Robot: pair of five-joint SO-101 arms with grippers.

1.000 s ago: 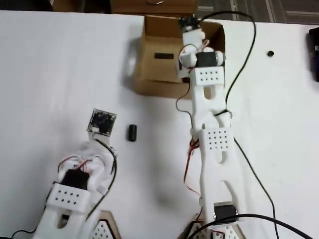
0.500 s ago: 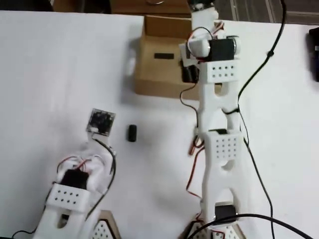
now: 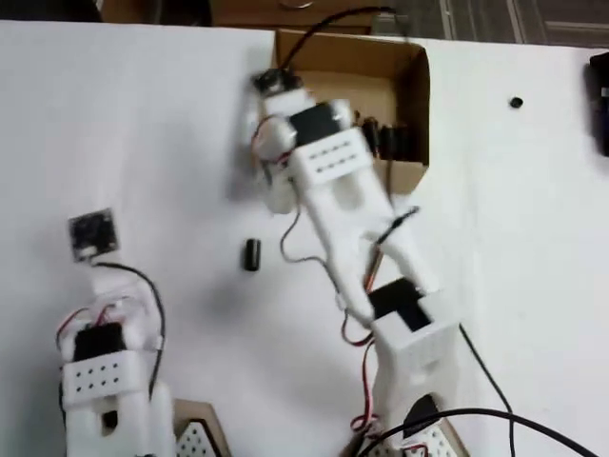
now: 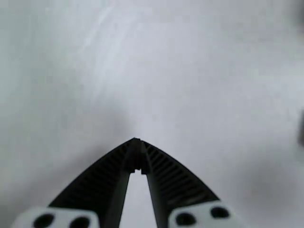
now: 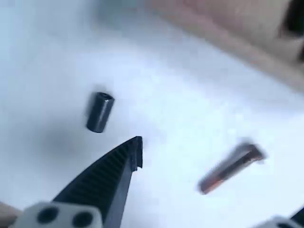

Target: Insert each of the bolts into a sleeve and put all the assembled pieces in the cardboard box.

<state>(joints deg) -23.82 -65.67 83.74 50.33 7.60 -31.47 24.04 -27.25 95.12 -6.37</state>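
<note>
A black sleeve (image 3: pixel 251 254) lies on the white table, in front of the cardboard box (image 3: pixel 411 71). My right arm's wrist (image 3: pixel 304 143) hangs over the box's left edge. In the right wrist view the right gripper (image 5: pixel 213 183) is open above the table. The sleeve (image 5: pixel 99 111) lies just beyond one fingertip (image 5: pixel 135 147), and a blurred dark rod-shaped piece (image 5: pixel 232 167), perhaps a bolt, lies between the fingers. The box wall (image 5: pixel 228 28) is farther off. My left gripper (image 4: pixel 136 142) is shut with nothing in it over bare table; its arm (image 3: pixel 100 362) is at the near left.
A small black piece (image 3: pixel 515 102) sits on the table to the right of the box. A dark object (image 3: pixel 599 95) is at the table's right edge. Open table lies between the two arms and to the left of the box.
My right arm has swung left from above the box to the box's left edge. The left arm has shifted left. The sleeve has stayed where it was.
</note>
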